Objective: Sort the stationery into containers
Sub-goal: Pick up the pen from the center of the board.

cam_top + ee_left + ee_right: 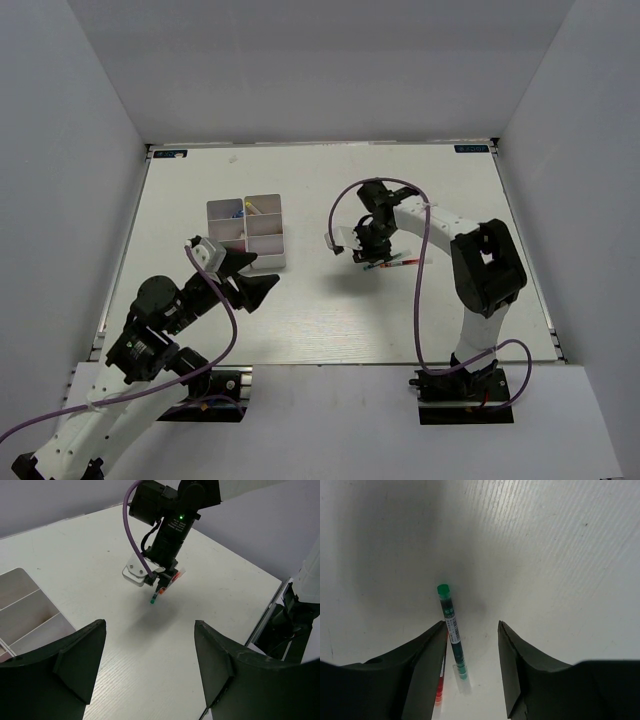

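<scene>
The containers are two pale trays point(262, 240) with small compartments at the table's left-middle, also in the left wrist view point(24, 616). Small yellow and blue items point(242, 209) lie in their far compartments. A dark pen with a green end point(451, 628) lies on the table between the fingers of my right gripper point(470, 626), close to the left finger and apart from the right one. A red pen point(439, 695) lies beside it, mostly hidden by that finger. The right gripper point(366, 252) is open. My left gripper point(254, 278) is open and holds nothing, just in front of the trays.
In the left wrist view the right arm's gripper point(161, 586) points down at the table with the pen's green end point(152, 600) below it. Grey walls enclose the table on three sides. A purple cable point(420, 290) loops from the right arm.
</scene>
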### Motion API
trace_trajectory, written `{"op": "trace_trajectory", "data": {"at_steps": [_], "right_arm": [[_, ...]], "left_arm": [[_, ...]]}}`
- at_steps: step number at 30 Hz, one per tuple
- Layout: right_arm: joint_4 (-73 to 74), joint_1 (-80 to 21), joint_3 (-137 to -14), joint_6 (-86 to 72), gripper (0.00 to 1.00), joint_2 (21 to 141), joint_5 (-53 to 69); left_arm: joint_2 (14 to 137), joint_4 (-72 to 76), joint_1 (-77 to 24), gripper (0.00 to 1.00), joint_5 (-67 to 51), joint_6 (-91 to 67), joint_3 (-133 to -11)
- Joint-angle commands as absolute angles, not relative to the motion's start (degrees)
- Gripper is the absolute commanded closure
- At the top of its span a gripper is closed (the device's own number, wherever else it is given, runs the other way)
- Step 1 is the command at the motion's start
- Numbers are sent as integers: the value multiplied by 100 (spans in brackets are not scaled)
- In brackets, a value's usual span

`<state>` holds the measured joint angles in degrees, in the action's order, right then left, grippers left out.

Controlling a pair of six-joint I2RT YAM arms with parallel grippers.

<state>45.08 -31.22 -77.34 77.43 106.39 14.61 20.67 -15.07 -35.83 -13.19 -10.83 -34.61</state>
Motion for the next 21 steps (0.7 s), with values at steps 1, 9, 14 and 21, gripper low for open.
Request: {"op": "trace_trajectory", "data": {"at_steps": [1,9,14,21], "right_arm": [[4650,-3129,-7673,8051,49,10679,1310],[4439,-3190,-7401,7893,50,10802,1187],[4149,-3252,-7208,7752,53,10889,1046],[3964,-3401,-7155,7602,79,11153,826]], "left_arm": [[2048,-1582,-3560,19,-1283,-1063,-3656],[2048,-1582,-3560,19,-1336,-1063,-3656],[2048,-1582,-3560,19,-1336,-1063,-3656],[1996,-1582,-3560,19,-1336,-1063,-3656]]}}
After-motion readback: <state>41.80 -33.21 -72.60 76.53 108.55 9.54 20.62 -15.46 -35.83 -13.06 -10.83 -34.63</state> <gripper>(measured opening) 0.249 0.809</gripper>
